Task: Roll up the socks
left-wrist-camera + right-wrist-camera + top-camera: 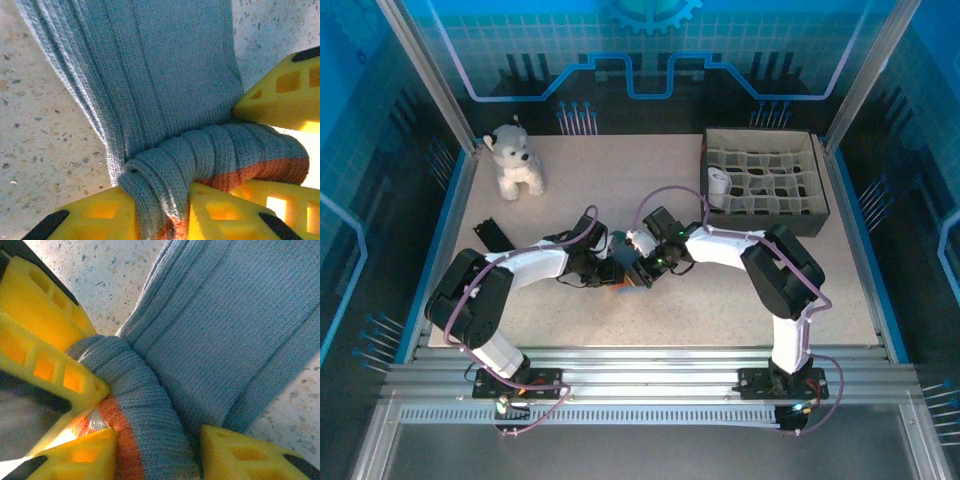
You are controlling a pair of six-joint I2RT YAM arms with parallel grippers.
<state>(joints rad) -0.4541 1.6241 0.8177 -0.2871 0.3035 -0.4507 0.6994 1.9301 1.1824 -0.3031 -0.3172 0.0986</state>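
Teal sock [165, 100] lies on the tabletop [40, 125] front-left of the divider box [765, 185], your left claw [165, 220] narrow and right claw [160, 460] part open, closing on its rolled orange-cuff end, unrolled length running straight away from them, so I'd roll that way.

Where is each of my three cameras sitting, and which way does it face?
Top camera: fixed above and behind the arms, looking down at the table; left arm and right arm show.
Left wrist: on the left arm, facing down at the sock; the left gripper pinches its rolled end.
Right wrist: on the right arm, facing down; the right gripper is closing on that roll.
Shared: both wrist views show the same roll.
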